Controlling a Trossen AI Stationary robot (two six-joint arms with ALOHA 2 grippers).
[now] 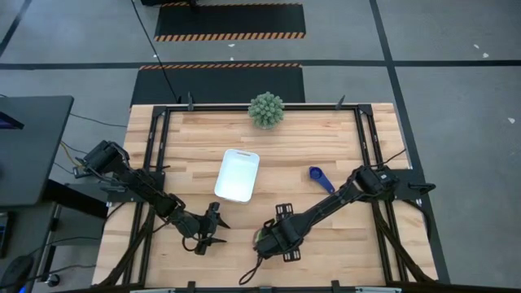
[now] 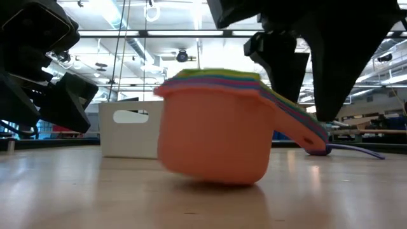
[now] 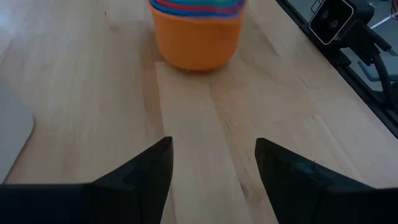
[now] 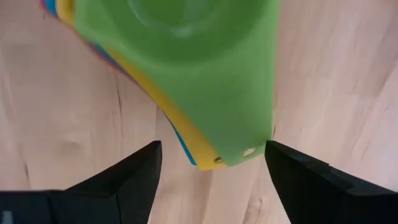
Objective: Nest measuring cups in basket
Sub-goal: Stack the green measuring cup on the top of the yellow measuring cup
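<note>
Pale wooden planks are carrying a white basket (image 1: 237,175) near the table's middle, with a spiky green plant (image 1: 266,109) sitting beyond it at the far edge. Nested measuring cups (image 2: 219,127) are standing at the near edge outside the basket, the orange 1 outermost, green on top. Directly above them, the right gripper (image 4: 211,168) is hovering with fingers spread around the stacked handles. Just beside the stack, the left gripper (image 3: 211,168) is pointing at it, jaws parted and empty. A dark blue cup (image 1: 319,177) is lying alone, right of the basket.
</note>
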